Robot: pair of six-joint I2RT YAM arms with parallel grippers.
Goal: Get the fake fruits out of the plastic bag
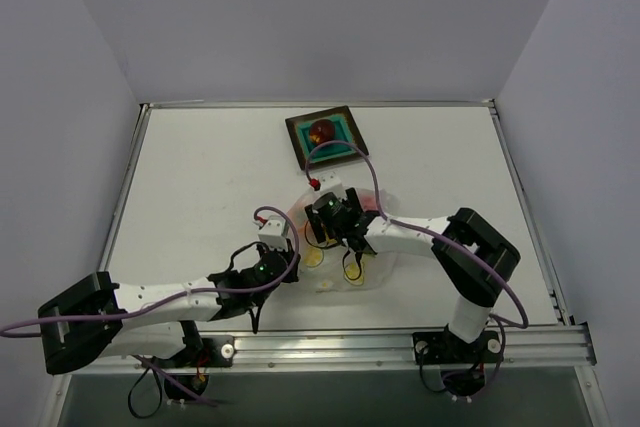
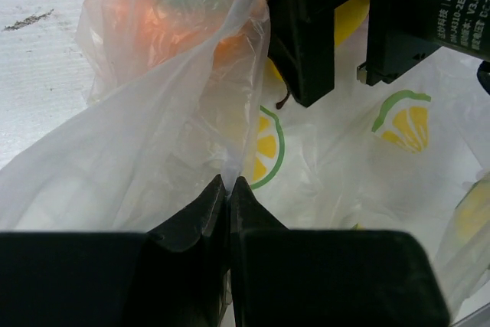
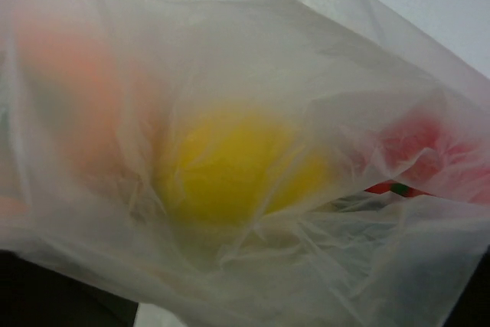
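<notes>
A white table sits enclosed by plain pale walls, a metal rail along its near edge

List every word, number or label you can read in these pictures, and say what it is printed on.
"DAMIA", cut by the frame edge: black motor housing, left wrist view.
"M4310-2ECV1.1": same housing.
"V3.0": same housing.
Other small print there: unreadable.
The plastic bag: pictures only.

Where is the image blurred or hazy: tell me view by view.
Right wrist: the plastic bag veils the lens, the yellow fruit a soft blur. Left wrist: sharp around the left hand. Top external: evenly lit, faint shadows.
</notes>
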